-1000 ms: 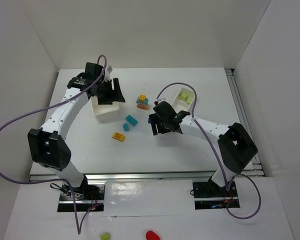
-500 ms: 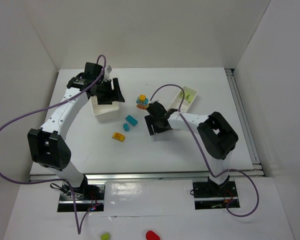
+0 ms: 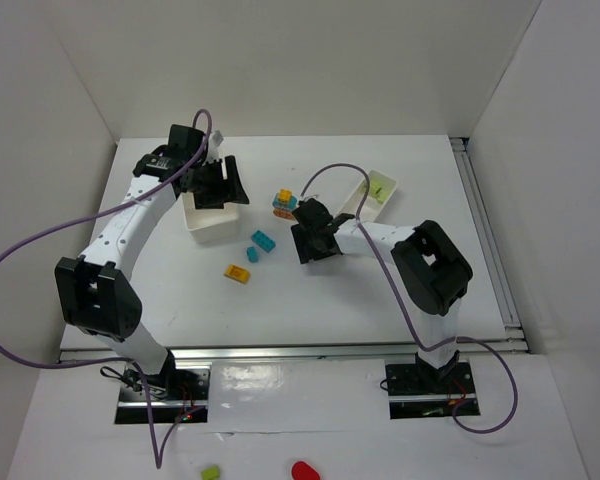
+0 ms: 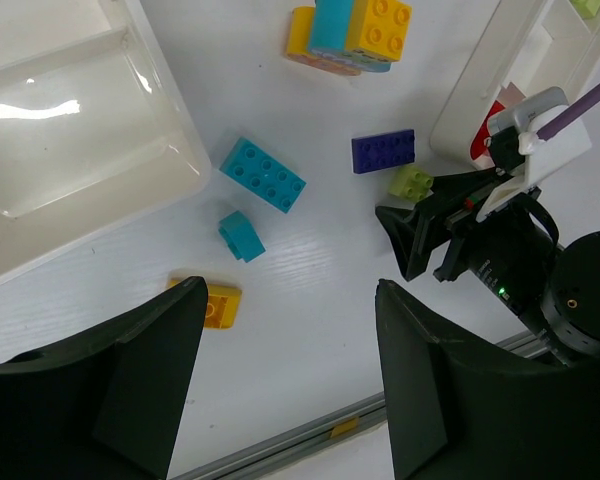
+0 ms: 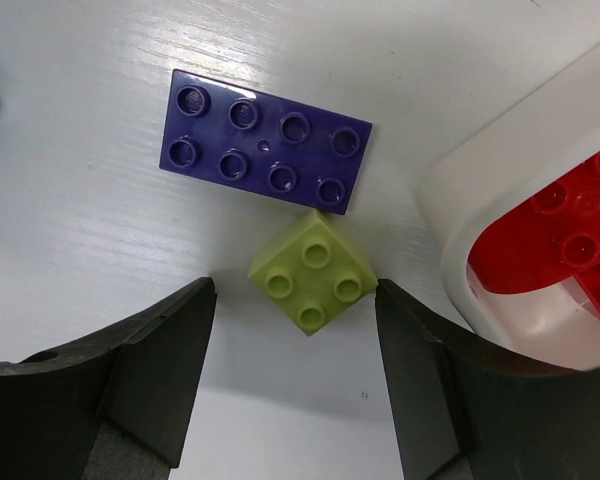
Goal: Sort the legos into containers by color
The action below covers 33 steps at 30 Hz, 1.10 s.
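My right gripper [image 5: 292, 300] is open and low over the table, with a lime lego [image 5: 310, 270] between its fingertips, untouched. A dark purple lego [image 5: 265, 140] lies just beyond it. The long divided tray's rim [image 5: 450, 220] is at the right and holds a red lego [image 5: 570, 230]. In the top view this gripper [image 3: 307, 243] hides both bricks. My left gripper [image 4: 288, 300] is open and empty, above the small white box [image 3: 212, 222]. On the table lie a yellow-and-cyan stack [image 3: 285, 202], two cyan legos [image 3: 263, 240], [image 3: 252, 255] and a yellow lego [image 3: 238, 272].
The long tray [image 3: 365, 190] lies at an angle behind my right gripper, with a lime piece inside. White walls enclose the table on three sides. A metal rail [image 3: 280, 350] runs along the near edge. Purple cables loop off both arms.
My right gripper has moved left and down toward the purple and lime legos, its arm folding in. The left arm has not moved.
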Tool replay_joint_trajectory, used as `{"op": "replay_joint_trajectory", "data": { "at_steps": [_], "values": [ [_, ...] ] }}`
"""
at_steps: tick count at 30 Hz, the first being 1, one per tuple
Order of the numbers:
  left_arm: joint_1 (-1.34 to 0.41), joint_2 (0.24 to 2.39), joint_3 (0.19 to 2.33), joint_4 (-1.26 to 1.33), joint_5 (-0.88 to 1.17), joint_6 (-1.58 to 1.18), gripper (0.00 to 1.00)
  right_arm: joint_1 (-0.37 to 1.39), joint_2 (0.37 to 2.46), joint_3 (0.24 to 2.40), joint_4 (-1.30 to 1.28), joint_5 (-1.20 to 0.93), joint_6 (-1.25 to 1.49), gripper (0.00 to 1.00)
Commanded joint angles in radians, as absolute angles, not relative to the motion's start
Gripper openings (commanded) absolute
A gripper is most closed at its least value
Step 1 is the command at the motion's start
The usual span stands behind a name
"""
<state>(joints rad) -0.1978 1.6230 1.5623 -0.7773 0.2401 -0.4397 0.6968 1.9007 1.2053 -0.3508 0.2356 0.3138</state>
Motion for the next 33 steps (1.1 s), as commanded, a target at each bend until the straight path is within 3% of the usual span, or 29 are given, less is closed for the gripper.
{"op": "replay_joint_trajectory", "data": {
  "at_steps": [1, 5, 14, 23, 27, 33],
  "values": [
    [-0.192, 1.606, 1.58, -0.762, 0.259, -0.42, 0.77, 0.699, 1.917, 1.222, -0.333, 0.281, 0.322, 0.73],
    [-0.192, 1.606, 1.589, -0.762, 0.259, -0.42, 0.77, 0.699, 1.928, 1.232, -0.299, 0.281, 0.34, 0.71],
    [-0.192, 1.606, 1.58, -0.762, 0.25, -0.42, 0.77, 0.733, 1.941, 1.301, -0.313, 0.296, 0.331, 0.43],
    [-0.192, 1.597, 1.571, -0.762, 0.241, -0.42, 0.77, 0.721, 1.723, 1.331, -0.408, 0.465, 0.34, 0.43],
    [-0.192, 1.597, 1.571, -0.762, 0.241, -0.42, 0.77, 0.573, 1.684, 1.331, -0.408, 0.495, 0.353, 0.43],
    [-0.192, 1.597, 1.562, -0.762, 0.232, -0.42, 0.77, 0.382, 1.821, 1.498, -0.425, 0.505, 0.376, 0.43]
  ]
}}
